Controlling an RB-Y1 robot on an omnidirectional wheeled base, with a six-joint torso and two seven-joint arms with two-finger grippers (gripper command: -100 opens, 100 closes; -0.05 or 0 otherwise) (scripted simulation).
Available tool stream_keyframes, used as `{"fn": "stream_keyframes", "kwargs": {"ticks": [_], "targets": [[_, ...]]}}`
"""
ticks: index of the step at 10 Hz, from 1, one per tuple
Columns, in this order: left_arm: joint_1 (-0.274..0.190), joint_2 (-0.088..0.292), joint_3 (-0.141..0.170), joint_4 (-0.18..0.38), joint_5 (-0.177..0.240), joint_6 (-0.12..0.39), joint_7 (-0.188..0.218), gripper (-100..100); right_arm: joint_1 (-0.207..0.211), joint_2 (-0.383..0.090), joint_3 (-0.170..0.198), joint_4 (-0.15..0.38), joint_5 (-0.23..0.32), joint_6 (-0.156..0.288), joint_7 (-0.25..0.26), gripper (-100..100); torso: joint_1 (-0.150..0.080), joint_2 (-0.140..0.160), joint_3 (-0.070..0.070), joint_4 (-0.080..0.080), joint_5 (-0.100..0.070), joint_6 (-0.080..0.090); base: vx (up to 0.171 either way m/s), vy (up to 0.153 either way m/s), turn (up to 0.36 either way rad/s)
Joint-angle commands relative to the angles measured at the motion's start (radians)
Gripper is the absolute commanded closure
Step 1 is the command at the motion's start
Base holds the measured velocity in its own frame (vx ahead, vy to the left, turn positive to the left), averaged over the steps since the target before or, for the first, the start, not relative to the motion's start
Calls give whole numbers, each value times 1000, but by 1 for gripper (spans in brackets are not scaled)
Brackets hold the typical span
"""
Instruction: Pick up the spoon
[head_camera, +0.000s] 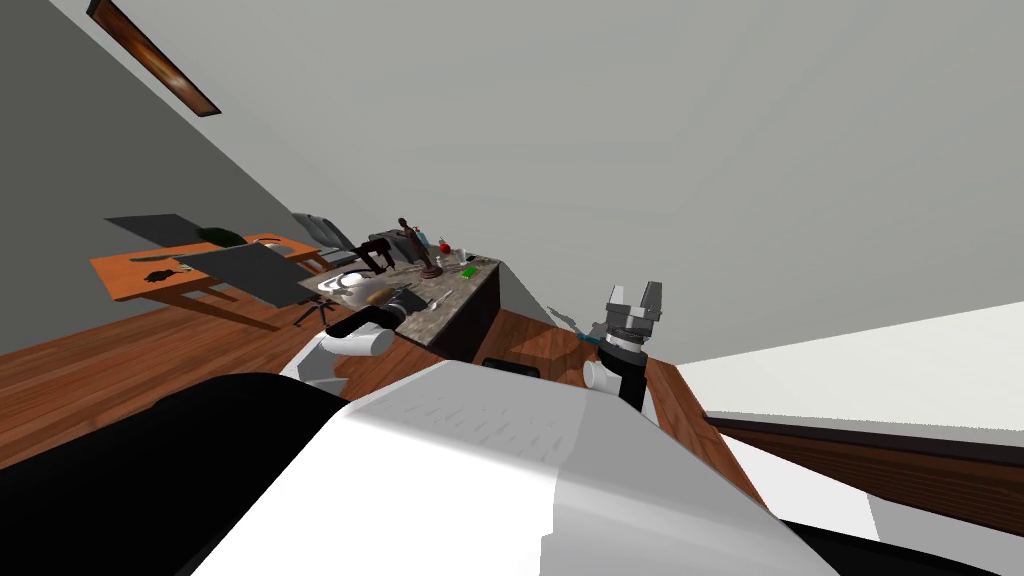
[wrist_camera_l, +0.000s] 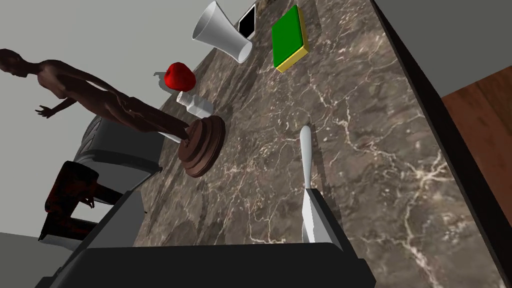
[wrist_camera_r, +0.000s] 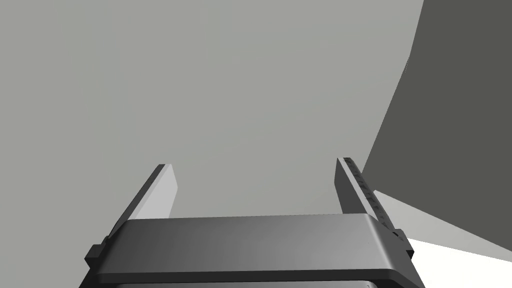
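A white spoon (wrist_camera_l: 306, 150) lies flat on the brown marbled table top (wrist_camera_l: 380, 150). My left gripper (wrist_camera_l: 222, 200) hovers low over the table, open. One end of the spoon lies between the fingers, right against the inner face of one finger (wrist_camera_l: 325, 220); the other finger stands far from it. In the head view the left gripper (head_camera: 405, 300) reaches over the near end of that table (head_camera: 470, 285). My right gripper (head_camera: 633, 297) is raised at my right side, away from the table, open (wrist_camera_r: 255, 165) and empty.
On the table beyond the spoon stand a dark brown figurine on a round base (wrist_camera_l: 200, 145), a red apple (wrist_camera_l: 179, 76), a small white bottle (wrist_camera_l: 196, 105), a white cup (wrist_camera_l: 222, 32) and a green block (wrist_camera_l: 289, 37). An orange table (head_camera: 140, 275) stands farther left.
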Motion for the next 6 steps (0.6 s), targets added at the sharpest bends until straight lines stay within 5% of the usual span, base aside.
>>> {"fn": "stream_keyframes", "kwargs": {"ticks": [1, 6], "targets": [[10, 14, 18, -6, 21, 50, 18, -100, 0, 0, 0, 0, 0, 0, 0, 0, 0, 0, 0, 0, 0, 0, 86, -23, -9], [25, 38, 53, -5, 72, 176, 59, -100, 0, 0, 0, 0, 0, 0, 0, 0, 2, 1, 1, 0, 0, 0, 66, -6, -13]]}}
